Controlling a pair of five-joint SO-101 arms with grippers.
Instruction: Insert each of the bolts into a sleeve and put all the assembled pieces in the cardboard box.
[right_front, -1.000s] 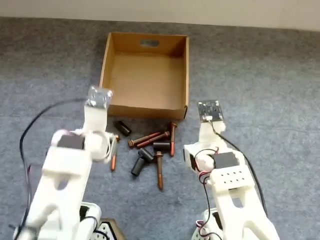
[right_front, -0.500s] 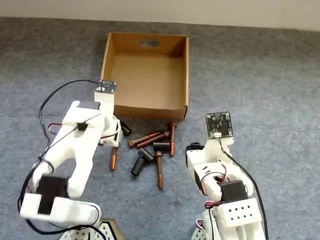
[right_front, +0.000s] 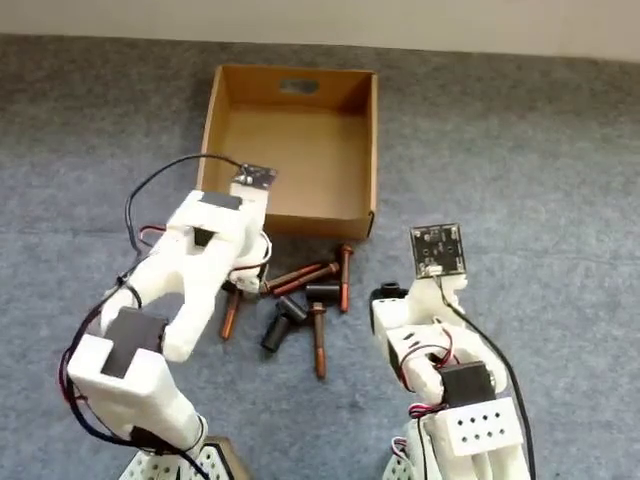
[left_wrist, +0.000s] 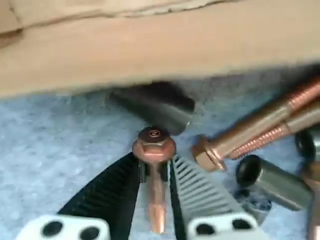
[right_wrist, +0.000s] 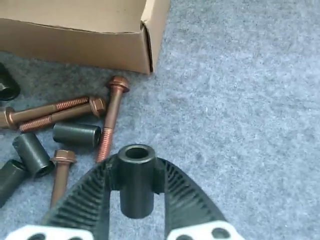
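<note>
The cardboard box (right_front: 290, 222) stands open at the back. Copper bolts (right_front: 300, 277) and black sleeves (right_front: 321, 293) lie scattered on the carpet in front of it. My left gripper (right_front: 238, 290) is low at the pile's left side. In the left wrist view it (left_wrist: 156, 165) is shut on a bolt (left_wrist: 154, 146) by the shank, head toward a sleeve (left_wrist: 155, 107) beside the box wall (left_wrist: 150, 50). My right gripper (right_wrist: 136, 167) is shut on a black sleeve (right_wrist: 134, 182), held upright with its bore showing, to the right of the pile (right_front: 385, 297).
Grey carpet (right_front: 540, 180) lies open to the right of the box and pile. In the right wrist view a bolt (right_wrist: 111, 117) lies nearest the held sleeve, with a sleeve (right_wrist: 77, 135) and two crossed bolts (right_wrist: 55, 112) beyond it. The box corner (right_wrist: 147, 45) stands close behind.
The left arm has swung right and lowered over the leftmost bolt, hiding the sleeve near the box. The right arm rose early on, then kept still with its sleeve.
</note>
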